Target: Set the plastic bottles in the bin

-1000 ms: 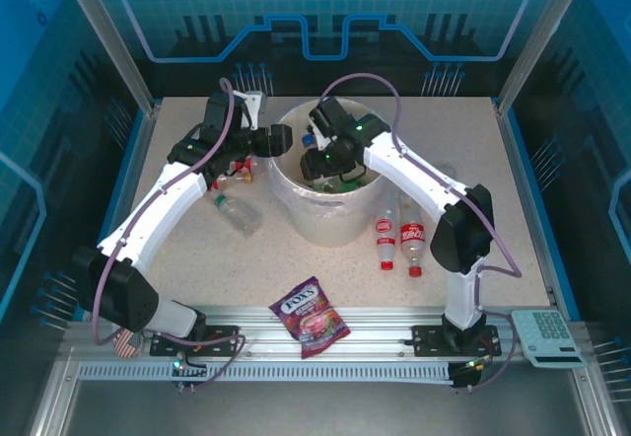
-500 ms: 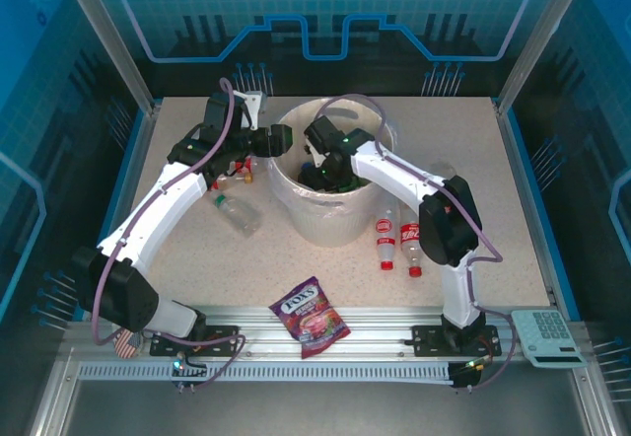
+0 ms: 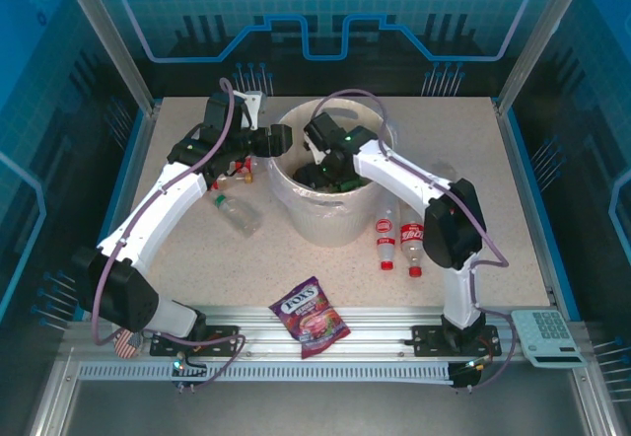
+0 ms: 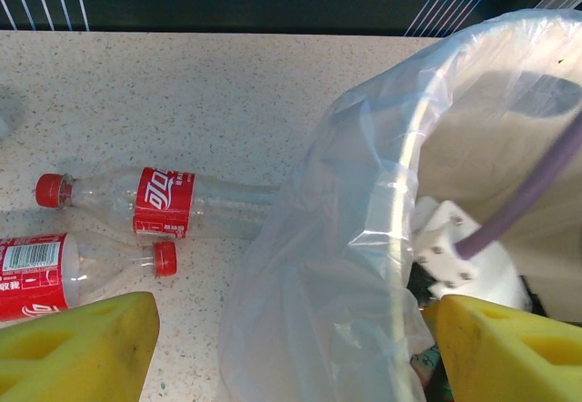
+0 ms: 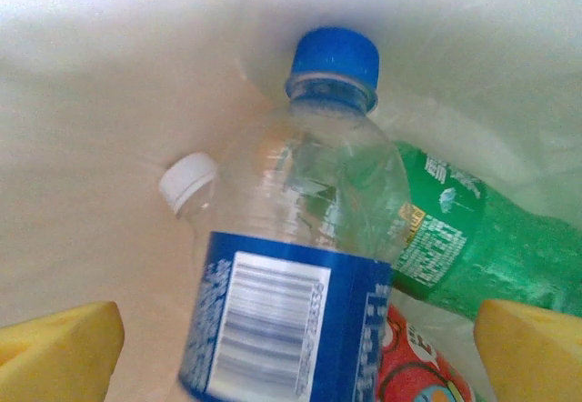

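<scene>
The cream-white bin (image 3: 330, 221) with its clear liner (image 4: 318, 266) stands mid-table. My right gripper (image 3: 321, 171) reaches down inside it, open; a clear bottle with blue cap and blue label (image 5: 300, 266) lies loose between the wide fingers (image 5: 64, 343), touching neither. Under it lie a green bottle (image 5: 473, 238) and a white-capped one (image 5: 188, 179). My left gripper (image 3: 280, 140) is open at the bin's left rim (image 4: 405, 175), with liner between the fingers (image 4: 86, 347). Two red-labelled bottles (image 4: 164, 204) (image 4: 41, 270) lie right of the bin.
The two red-labelled bottles (image 3: 385, 239) (image 3: 412, 245) lie right of the bin, and a plain clear bottle (image 3: 237, 212) lies at its front left. A purple-red candy bag (image 3: 311, 319) sits near the front rail. A keypad (image 3: 547, 337) rests at the front right corner.
My right gripper has opened wide inside the bin and let go of the blue-labelled bottle. The left arm has stayed put.
</scene>
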You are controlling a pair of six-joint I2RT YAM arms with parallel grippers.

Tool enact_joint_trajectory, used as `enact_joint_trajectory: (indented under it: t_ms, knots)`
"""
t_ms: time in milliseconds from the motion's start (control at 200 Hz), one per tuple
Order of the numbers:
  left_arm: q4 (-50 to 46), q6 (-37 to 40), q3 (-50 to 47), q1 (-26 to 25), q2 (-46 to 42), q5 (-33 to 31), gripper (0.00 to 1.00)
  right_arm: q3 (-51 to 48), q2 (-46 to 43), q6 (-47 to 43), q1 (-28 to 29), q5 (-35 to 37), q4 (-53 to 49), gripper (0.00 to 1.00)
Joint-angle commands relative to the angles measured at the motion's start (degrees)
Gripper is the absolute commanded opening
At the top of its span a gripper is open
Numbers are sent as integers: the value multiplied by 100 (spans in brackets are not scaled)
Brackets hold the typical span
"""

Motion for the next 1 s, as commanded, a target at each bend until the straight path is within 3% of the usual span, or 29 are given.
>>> enact_joint_trajectory:
  t_ms: [0,200,475,635,790,996]
  knots:
    - [-396,248,-185,-12,37,-228,81,375,-637,-190,105,181,-251,100]
    - [-400,259,-181,-13,36,-251,81,423,-1557,-262,117,170,-286,100]
    - [-396,255,-185,-13,34,-245,81,169,-3041,-446,-202,991,-286,100]
    - [-397,260,-179,-12,27,-252,81,-295,-3617,-556,-1105,1367,-820,100]
    - [-389,247,-181,-13,16,-231,81,-1325,-3953,-465,-2469,1379,-1069,99]
    - [-423,278,-160,-17,45,-243,81,-2546,-3764,-437,-3515,1100,-818,96]
